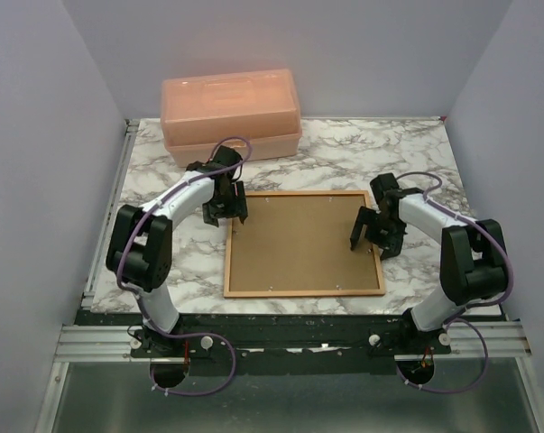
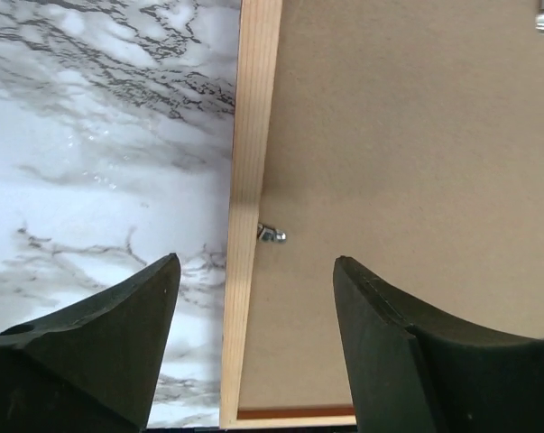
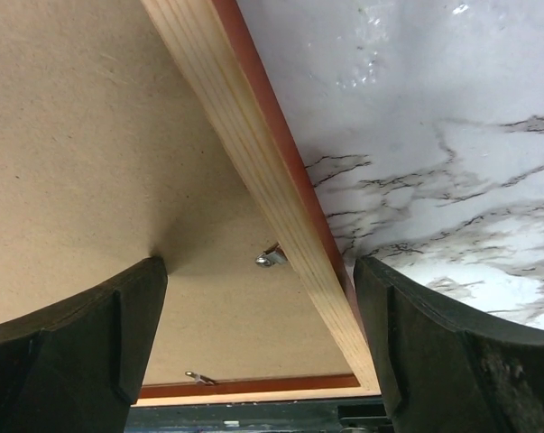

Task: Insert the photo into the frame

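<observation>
**Frame Lies Face-Down at Table's Centre, Both Claws Spread Over Its Rails**

The wooden frame (image 1: 304, 291) lies flat in the middle of the marble table (image 1: 407, 153), pale tan back upward, with a red-brown edge showing along its outer side in the right wrist view. A plain brown backing board (image 1: 299, 242) fills its opening. Small metal tabs sit on the board just inside the rails, one (image 2: 272, 234) by the left rail and one (image 3: 270, 259) by the right.

At about 10 o'clock on the frame, near its far-left corner, the left gripper (image 1: 225, 212) points down with its fingers apart. Its wrist camera shows the left rail (image 2: 249, 180) running between the two dark fingers, one over marble and one over the board (image 2: 416, 180) – neither pressing the wood.

At about 3 o'clock, the right gripper (image 1: 369, 245) stands over the right rail, its fingers likewise spread wide. From its wrist, the rail (image 3: 253, 153) passes diagonally between them, close to the outer finger – whether the two touch cannot be told. Nothing is held in either claw.

At 11 o'clock from the frame, well apart at the table's far edge, sits a closed peach plastic box (image 1: 231, 113).
</observation>
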Controlling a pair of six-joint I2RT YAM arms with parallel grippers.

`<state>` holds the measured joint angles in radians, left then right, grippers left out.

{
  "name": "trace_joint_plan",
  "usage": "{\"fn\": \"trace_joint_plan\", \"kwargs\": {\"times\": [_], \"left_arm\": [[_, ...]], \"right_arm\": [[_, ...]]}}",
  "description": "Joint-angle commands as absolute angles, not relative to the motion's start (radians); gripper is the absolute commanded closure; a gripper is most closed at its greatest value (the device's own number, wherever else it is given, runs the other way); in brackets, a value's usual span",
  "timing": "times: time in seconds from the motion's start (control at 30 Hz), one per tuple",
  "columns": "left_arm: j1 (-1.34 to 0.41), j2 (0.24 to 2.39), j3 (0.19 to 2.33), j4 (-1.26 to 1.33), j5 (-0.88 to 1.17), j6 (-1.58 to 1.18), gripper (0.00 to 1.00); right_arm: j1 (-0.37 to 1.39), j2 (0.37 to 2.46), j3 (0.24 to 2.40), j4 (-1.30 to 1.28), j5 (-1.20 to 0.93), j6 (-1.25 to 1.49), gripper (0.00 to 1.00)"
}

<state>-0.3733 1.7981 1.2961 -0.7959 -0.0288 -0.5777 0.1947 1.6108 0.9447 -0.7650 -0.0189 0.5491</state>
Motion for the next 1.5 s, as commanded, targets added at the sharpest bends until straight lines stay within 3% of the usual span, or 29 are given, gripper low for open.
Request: {"fn": "trace_joint_plan", "kwargs": {"times": [0.0,0.13,0.43,0.57,0.77,1.07,1.2,1.37,1.47], "left_arm": [[-0.367,1.643,1.328,-0.851,-0.044,-0.527,0.29],[-0.368,1.54,1.304,-0.87,-0.043,-0.497,0.25],[-0.37,1.277,1.142,-0.762,0.102,-0.521,0.12],[-0.378,1.198,1.078,-0.715,0.153,-0.523,0.02],[-0.429,1.142,1.019,-0.672,0.168,-0.493,0.02],[-0.533,1.125,0.979,-0.623,0.135,-0.452,0.01],[-0.57,1.135,0.987,-0.621,0.126,-0.419,0.02],[-0.64,1.127,0.984,-0.618,0.097,-0.348,0.02],[-0.7,1.123,0.981,-0.618,0.065,-0.288,0.02]], "right_arm": [[0.192,1.59,0.918,-0.755,-0.105,0.56,0.07],[0.23,1.622,0.938,-0.687,-0.203,0.602,0.08],[0.447,1.826,1.172,-0.673,-0.203,0.692,0.07],[0.448,1.788,1.153,-0.701,-0.152,0.699,0.07],[0.448,1.667,1.022,-0.764,-0.105,0.679,0.08],[0.506,1.586,0.843,-0.697,-0.19,0.734,0.32],[0.515,1.63,0.845,-0.68,-0.175,0.731,0.53],[0.515,1.638,0.906,-0.726,-0.15,0.709,0.96],[0.515,1.621,0.965,-0.794,-0.136,0.692,1.0]]}}
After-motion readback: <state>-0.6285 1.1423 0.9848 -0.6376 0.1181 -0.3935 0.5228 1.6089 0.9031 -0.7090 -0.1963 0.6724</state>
